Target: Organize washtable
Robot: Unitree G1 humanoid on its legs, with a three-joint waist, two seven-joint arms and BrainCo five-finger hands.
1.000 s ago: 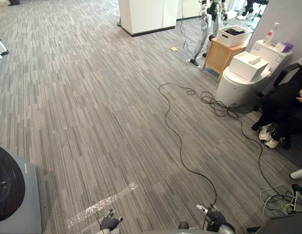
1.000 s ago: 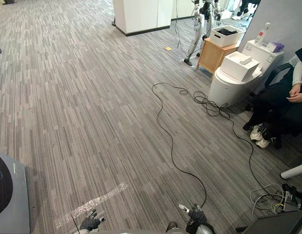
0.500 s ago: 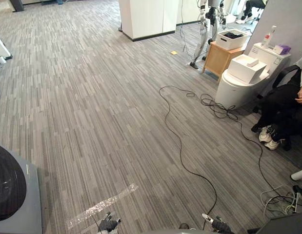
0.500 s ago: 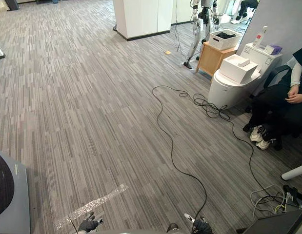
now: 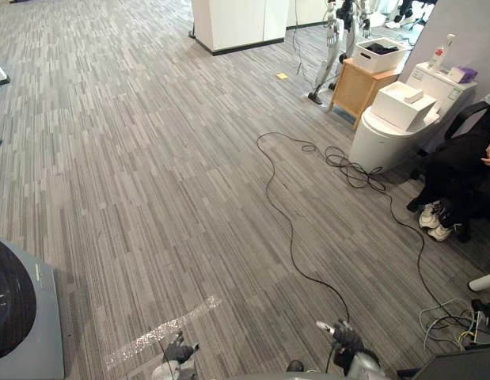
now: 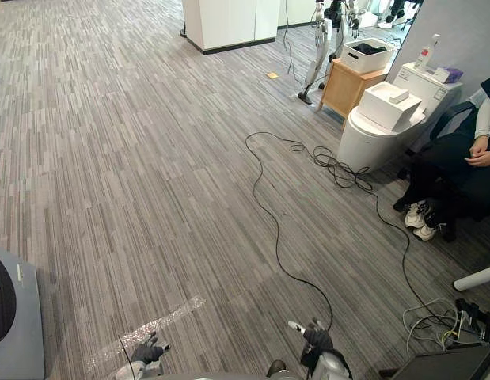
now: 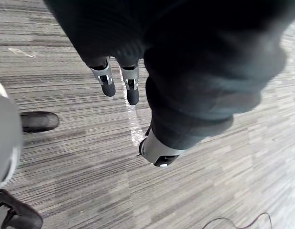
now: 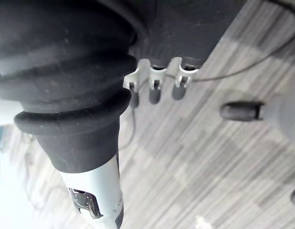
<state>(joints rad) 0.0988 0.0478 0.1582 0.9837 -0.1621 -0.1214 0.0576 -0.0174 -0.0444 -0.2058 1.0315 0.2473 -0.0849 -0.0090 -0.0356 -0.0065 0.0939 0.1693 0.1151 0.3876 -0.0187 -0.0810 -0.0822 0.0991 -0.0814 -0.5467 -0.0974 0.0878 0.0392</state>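
Note:
My left hand [image 5: 179, 354] hangs low at the bottom edge over the grey carpet, fingers [image 7: 130, 88] relaxed and holding nothing. To its right, my right hand [image 5: 345, 339] also hangs over the carpet, its fingers [image 8: 157, 90] loose and empty. Far off at the upper right stands a white toilet [image 5: 383, 138] with a white box [image 5: 403, 105] on its lid. A bottle [image 5: 443, 51] and a purple item [image 5: 464, 75] rest on its tank. Beside it is a small wooden cabinet [image 5: 359, 87] carrying a white basket [image 5: 379, 55].
A black cable [image 5: 292, 229] snakes across the carpet from the toilet toward my right hand. A grey washing machine [image 5: 19, 317] sits at the lower left. A seated person [image 5: 466, 170] is at the right edge. A white cabinet [image 5: 233, 22] and another robot [image 5: 336, 39] stand at the back.
The whole picture has shifted a little, so the camera has moved. Both hands have swung slightly and show a bit higher than half a second ago.

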